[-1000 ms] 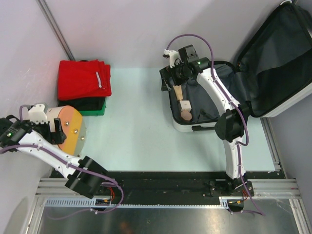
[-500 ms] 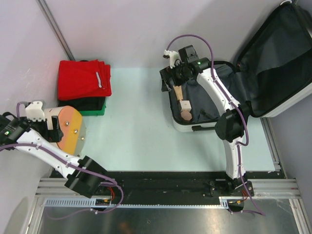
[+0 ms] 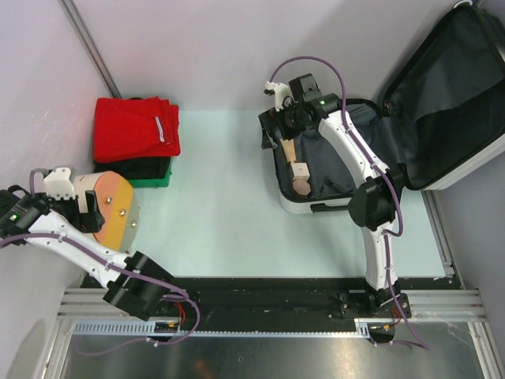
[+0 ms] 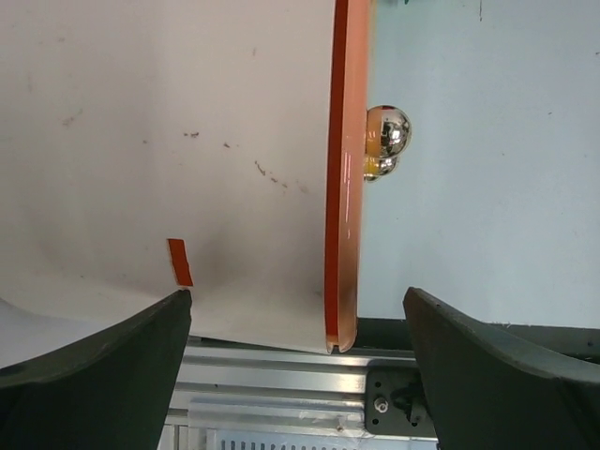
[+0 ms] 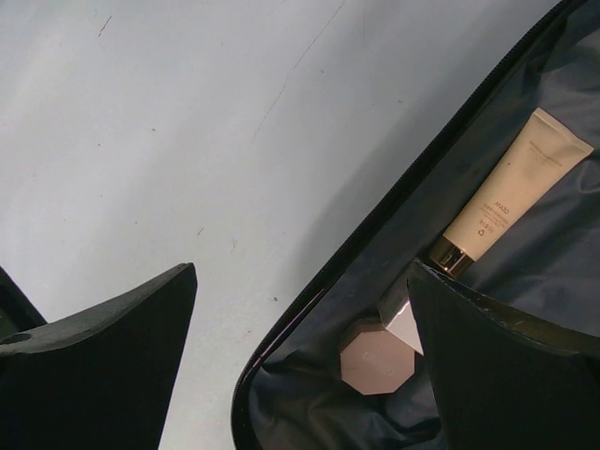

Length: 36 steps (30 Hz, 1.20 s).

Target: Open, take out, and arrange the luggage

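Luggage (image 3: 446, 118) lies lid-open, exposing its contents — right gripper (image 5: 302, 281) hovers spread and empty over the tube (image 5: 511, 183), left gripper (image 4: 298, 300) equally spread at the cylinder (image 4: 187, 141).

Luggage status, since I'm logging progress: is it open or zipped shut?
Open. The luggage has its lid laid back to the right, grey lining exposed, a cream tube lying inside.

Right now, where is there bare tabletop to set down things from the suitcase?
The wide pale strip of table between the red clothes and the luggage, down to the arms' rail. Crowded: the left edge, with tray and cylinder.
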Tool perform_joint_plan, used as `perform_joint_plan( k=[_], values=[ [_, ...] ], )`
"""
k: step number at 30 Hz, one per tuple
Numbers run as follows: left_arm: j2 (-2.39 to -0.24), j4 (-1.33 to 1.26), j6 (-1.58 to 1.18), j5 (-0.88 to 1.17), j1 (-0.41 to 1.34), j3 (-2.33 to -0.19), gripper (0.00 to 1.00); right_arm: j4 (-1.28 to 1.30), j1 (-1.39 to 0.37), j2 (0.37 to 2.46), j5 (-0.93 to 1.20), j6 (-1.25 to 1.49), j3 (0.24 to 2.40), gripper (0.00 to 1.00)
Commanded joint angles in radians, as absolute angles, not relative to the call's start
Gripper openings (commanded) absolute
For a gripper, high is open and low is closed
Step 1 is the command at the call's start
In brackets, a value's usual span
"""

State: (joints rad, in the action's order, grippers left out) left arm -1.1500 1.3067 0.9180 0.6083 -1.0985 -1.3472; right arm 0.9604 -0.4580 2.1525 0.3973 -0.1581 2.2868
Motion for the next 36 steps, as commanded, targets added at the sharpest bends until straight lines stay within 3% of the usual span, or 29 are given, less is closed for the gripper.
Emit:
perform_joint_plan(
  k=[1, 16, 22, 36],
  values=[
    [-1.167, 1.282, 0.953, 0.687, -1.097, -1.327, 1.00, 0.956, -0.456, 2.079, 0.399, -0.152, 2.283, 1.00],
    [-1.109, 1.230, 0.835, 0.672, -0.934, -1.279, 1.00, 0.946, -0.451, 2.069, 0.380, -0.150, 2.283, 1.00],
    [-1.051, 1.230, 0.833, 0.621, -0.937, -1.184, 0.99, 0.948, -0.442, 2.059, 0.380, -0.149, 2.269, 1.00],
    [-1.114, 1.213, 0.822, 0.571, -1.025, -1.279, 1.00, 0.945, -0.439, 2.059, 0.388, -0.146, 2.264, 1.00]
  ],
)
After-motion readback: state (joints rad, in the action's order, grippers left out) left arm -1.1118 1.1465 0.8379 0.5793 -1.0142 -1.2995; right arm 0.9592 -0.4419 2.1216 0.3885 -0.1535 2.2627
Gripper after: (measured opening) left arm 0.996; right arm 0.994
